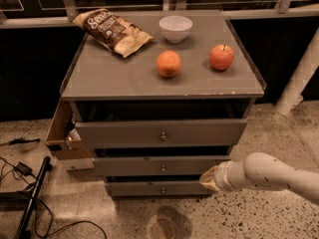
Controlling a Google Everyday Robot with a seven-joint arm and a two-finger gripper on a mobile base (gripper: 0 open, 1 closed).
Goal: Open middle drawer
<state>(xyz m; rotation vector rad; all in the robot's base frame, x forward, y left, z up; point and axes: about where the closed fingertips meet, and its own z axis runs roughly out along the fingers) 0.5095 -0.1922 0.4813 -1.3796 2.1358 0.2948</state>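
The grey cabinet (124,81) has three drawer fronts stacked one above another. The middle drawer (129,166) is the second front, with a small round metal knob (163,168) at its centre. My gripper (208,179) comes in from the right on a white arm (269,173). It sits low, just off the right end of the middle drawer front and to the right of the knob. It holds nothing that I can see.
The top drawer (159,132) and the bottom drawer (159,188) have knobs too. On the cabinet lie a chip bag (112,30), a white bowl (175,28), an orange (169,63) and an apple (222,57). A cardboard box (62,133) stands at the cabinet's left. Cables (25,183) lie on the floor.
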